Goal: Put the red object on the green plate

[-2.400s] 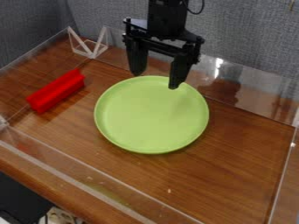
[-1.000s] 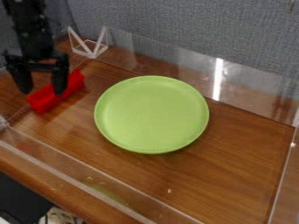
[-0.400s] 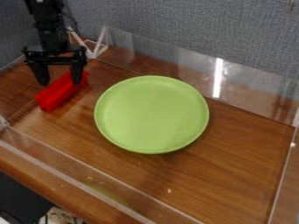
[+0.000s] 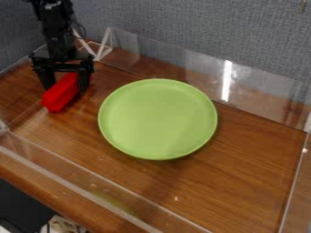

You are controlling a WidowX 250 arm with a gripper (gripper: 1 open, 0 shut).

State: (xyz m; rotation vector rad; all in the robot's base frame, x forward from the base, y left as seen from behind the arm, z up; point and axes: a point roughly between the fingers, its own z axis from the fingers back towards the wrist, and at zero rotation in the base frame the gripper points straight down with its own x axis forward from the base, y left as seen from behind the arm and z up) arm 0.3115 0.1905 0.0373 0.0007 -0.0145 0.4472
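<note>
The red object, a bright red bar, lies on the wooden table at the left. My gripper hangs straight down over its far end, open, with one black finger on each side of the bar. The far end of the bar is hidden behind the fingers. I cannot tell whether the fingers touch it. The green plate, round and lime-green with nothing on it, sits in the middle of the table, to the right of the bar.
A clear plastic wall runs along the front and sides of the wooden table. A small white wire stand sits at the back left, against the grey backdrop.
The gripper has swung from over the plate to the left side, then moved back along the red bar and sunk around its far end. The jaws stayed open.
</note>
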